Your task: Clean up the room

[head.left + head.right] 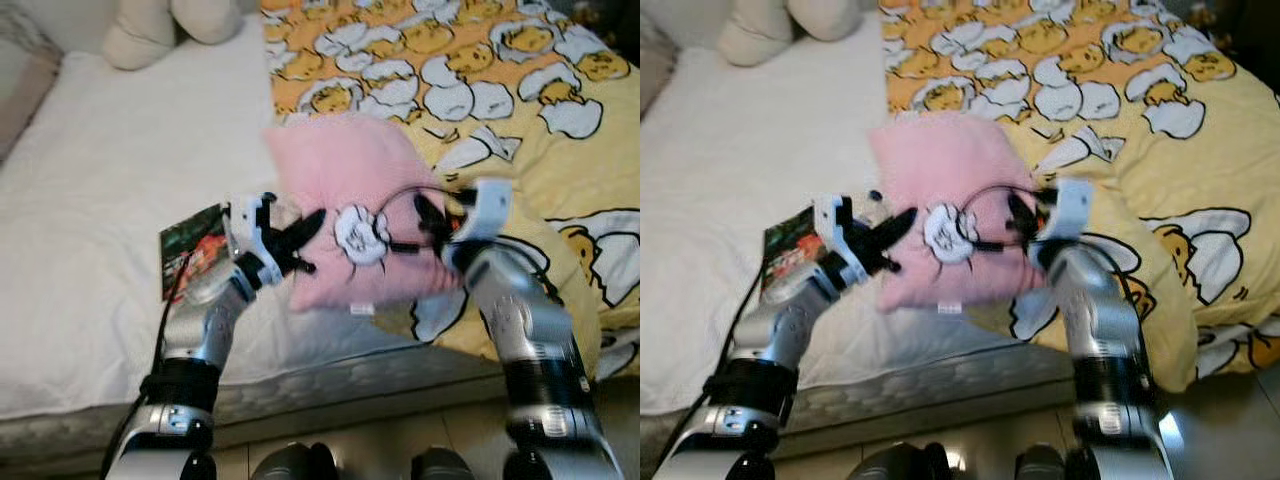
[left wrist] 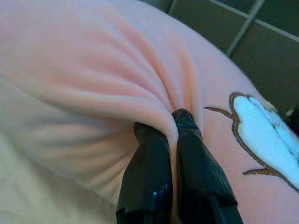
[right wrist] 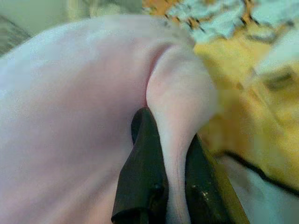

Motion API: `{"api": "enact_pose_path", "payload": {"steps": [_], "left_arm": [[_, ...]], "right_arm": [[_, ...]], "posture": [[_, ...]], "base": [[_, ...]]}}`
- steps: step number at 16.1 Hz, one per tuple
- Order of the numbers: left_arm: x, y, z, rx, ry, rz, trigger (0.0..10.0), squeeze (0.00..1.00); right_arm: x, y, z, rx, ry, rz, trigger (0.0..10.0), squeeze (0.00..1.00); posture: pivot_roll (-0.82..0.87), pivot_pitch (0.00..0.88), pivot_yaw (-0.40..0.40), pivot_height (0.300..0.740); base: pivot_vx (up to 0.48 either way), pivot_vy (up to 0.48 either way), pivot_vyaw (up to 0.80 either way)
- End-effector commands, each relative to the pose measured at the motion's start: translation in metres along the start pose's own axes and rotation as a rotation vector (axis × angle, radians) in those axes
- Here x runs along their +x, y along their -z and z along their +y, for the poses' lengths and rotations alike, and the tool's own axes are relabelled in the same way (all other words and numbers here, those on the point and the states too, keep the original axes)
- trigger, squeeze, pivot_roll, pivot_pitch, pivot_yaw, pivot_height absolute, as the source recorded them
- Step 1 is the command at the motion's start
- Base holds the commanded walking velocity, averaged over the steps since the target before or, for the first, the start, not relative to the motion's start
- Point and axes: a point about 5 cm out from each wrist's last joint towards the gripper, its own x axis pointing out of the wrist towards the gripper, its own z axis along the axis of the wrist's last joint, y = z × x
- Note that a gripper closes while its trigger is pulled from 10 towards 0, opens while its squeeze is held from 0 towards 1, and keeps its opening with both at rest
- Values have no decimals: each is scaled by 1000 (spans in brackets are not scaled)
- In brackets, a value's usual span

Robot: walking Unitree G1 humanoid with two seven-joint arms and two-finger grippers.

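Observation:
A pink pillow (image 1: pixel 350 180) with a white cartoon patch (image 1: pixel 360 235) is held up over the near edge of the bed, between both arms. My left gripper (image 1: pixel 305 235) is shut on a fold of its left side; the pinched pink cloth (image 2: pixel 93 93) bunches between the black fingers (image 2: pixel 149 177). On the pillow's right side my right gripper (image 1: pixel 432 222) is shut on another fold, which bulges between its fingers (image 3: pixel 142 177). The pillow (image 1: pixel 940 170) hangs above the white sheet and the yellow blanket's edge.
A white mattress (image 1: pixel 100 220) lies to the left, a yellow egg-patterned blanket (image 1: pixel 520 110) covers the right. A dark booklet (image 1: pixel 190 250) lies on the sheet by my left arm. Cream plush shapes (image 1: pixel 150 30) sit at the bed's far end. Floor tiles (image 1: pixel 1200 420) lie at the near right.

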Motion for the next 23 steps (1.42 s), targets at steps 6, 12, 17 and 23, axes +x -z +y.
{"api": "enact_pose_path", "payload": {"steps": [6, 12, 17, 23], "left_arm": [[-1, -84, 16, 225, -98, -160, 0, 0], [-15, -75, 9, 284, -240, -221, 0, 0], [-14, -86, 10, 321, -314, -255, 0, 0], [-10, -59, 1, 265, -355, -239, 0, 0]], "right_arm": [[26, -64, 23, -106, -62, -200, 0, 16], [13, -39, -1, -207, 42, -192, 0, 31], [19, -66, 1, -244, 44, -299, 0, 47], [28, -74, 7, -320, -18, -273, 0, 161]], "posture": [[-138, 0, 169, 740], [-145, 0, 164, 740], [-129, 0, 147, 740], [-130, 0, 98, 740]], "base": [[0, 0, 0], [0, 221, 0], [0, 480, 0], [0, 480, 85]]}}
